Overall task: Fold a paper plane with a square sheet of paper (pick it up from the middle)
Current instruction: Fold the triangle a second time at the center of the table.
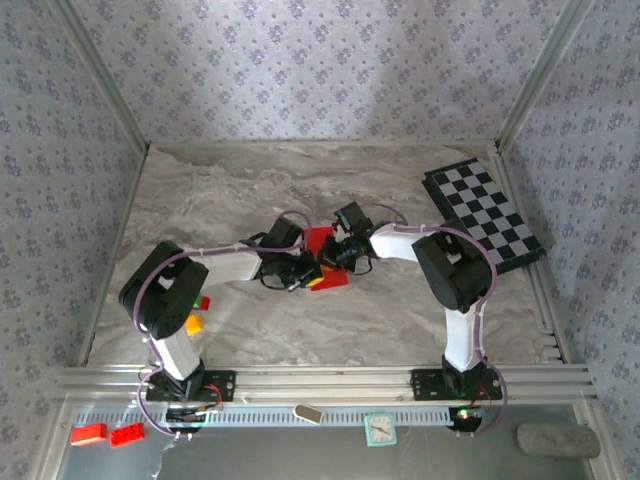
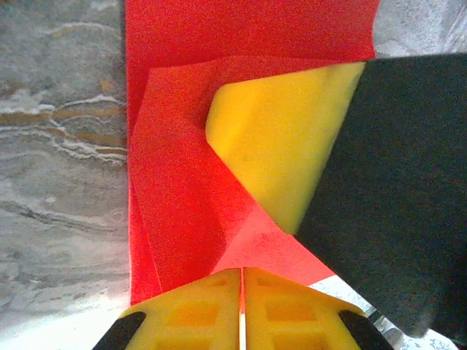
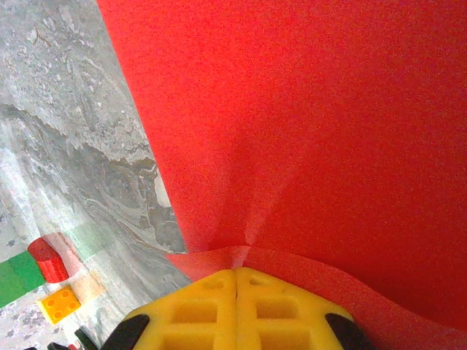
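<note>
The square sheet of paper point(image 1: 320, 241), thin, bright red and unmarked, is at the middle of the grey-veined, marble-patterned tabletop point(image 1: 200, 200). From above, the two arms reach in from the left and the right and meet over it. Whether the sheet rests on the tabletop or is raised a little cannot be told.

In the left wrist view, the left arm's fingers point(image 2: 252, 288), yellow plastic with square recesses, are clenched together on a point of the red paper at the bottom of the frame. The sheet is no longer flat here: it lies in overlapping layers, with slanting creases and one flap folded across another. A yellow finger of the other arm point(image 2: 284, 146) presses against the folded part from the right, with that arm's black body behind it.

In the right wrist view, the right arm's fingers point(image 3: 244, 288), also yellow, are pressed tight together, pinching the paper's edge. A broad, smooth stretch of red rises beyond them, with faint creases fanning out from the pinch.

A black-and-white checkered board point(image 1: 485, 215) lies at the far right of the tabletop, well apart from the paper. Small toy bricks, one red point(image 3: 47, 259), one green point(image 3: 18, 277) and one yellow point(image 3: 58, 302), sit on the tabletop at the lower left of the right wrist view.
</note>
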